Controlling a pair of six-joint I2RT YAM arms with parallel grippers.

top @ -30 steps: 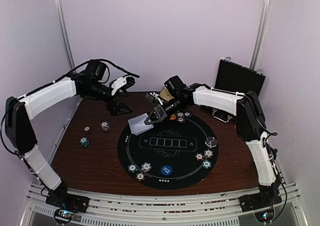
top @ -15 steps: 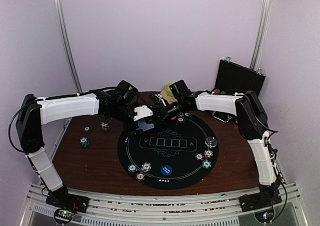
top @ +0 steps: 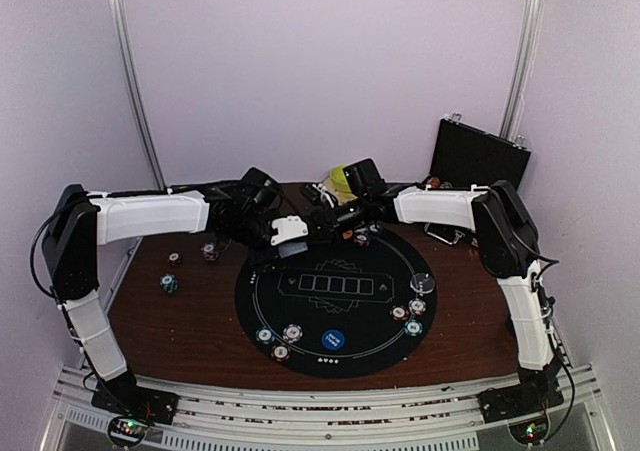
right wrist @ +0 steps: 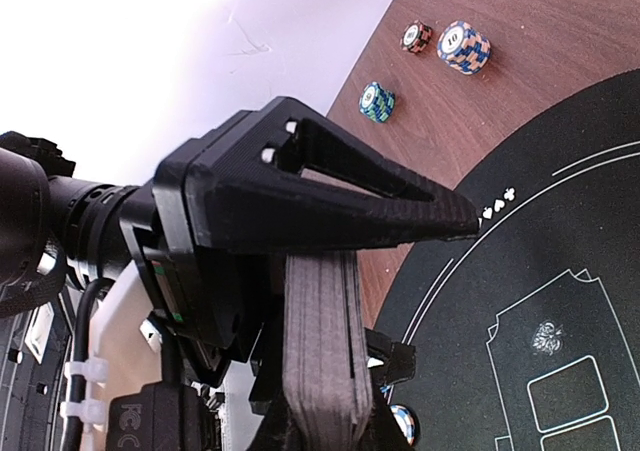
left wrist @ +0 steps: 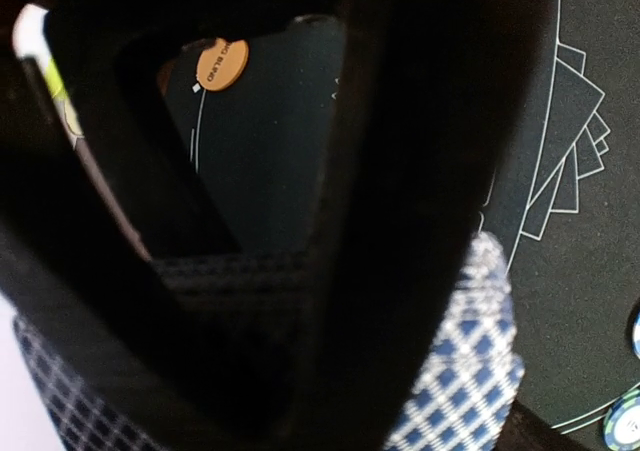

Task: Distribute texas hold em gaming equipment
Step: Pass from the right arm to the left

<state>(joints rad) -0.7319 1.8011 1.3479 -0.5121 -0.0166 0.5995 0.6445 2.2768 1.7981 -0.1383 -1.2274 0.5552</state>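
Chips (top: 291, 333) sit at four and seven o'clock on the mat (top: 345, 316), yet dealing looks barely begun: the right claw (right wrist: 320, 426) pinches the card deck (right wrist: 318, 341) at eleven o'clock, with the left claw (left wrist: 265, 161) gaping around it.

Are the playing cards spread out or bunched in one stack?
One stack. In the right wrist view the cards show edge-on, their edges pressed together into a single tight pack, none fanned out.
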